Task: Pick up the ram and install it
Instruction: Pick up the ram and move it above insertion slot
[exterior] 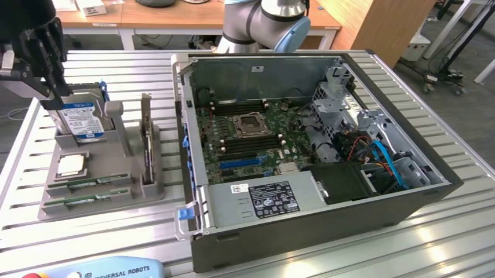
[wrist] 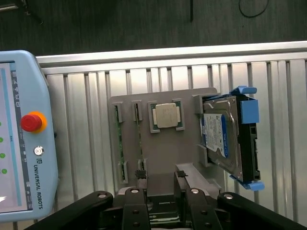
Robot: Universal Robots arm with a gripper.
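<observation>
Grey holder (exterior: 108,162) carries the ram (exterior: 87,183) (two green sticks), processor (exterior: 69,166), hard drive (exterior: 81,119).

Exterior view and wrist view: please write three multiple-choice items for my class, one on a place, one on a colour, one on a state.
1. Where are the ram sticks?
A. In the grey holder beside the computer case
B. On the floor
C. On a chair

2. What colour is the round button on the teach pendant?
A. Green
B. White
C. Red

3. How is the computer case?
A. Shut on all sides
B. Open, with the motherboard showing
C. Upside down

Key:
1 A: the green sticks sit in slots of the grey holder.
2 C: the button is red against the light-blue pendant.
3 B: the board and cables inside can be seen.
</observation>
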